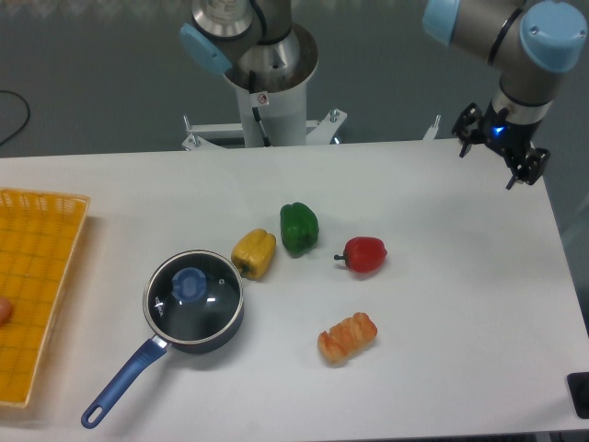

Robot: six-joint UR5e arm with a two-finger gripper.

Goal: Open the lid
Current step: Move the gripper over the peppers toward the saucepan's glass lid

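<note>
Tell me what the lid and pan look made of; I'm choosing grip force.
The lid looks like clear glass: the dark pan inside shows through it and it carries small glints. Its blue knob looks like matte plastic. The pan seems to be dark blue coated metal with a slight sheen, though that is uncertain.

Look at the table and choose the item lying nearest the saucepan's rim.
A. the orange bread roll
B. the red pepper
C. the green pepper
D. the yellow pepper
D: the yellow pepper sits right beside the upper right rim of the saucepan, whose lid is still on it, while the green pepper, red pepper and orange bread roll all lie farther right.
</note>
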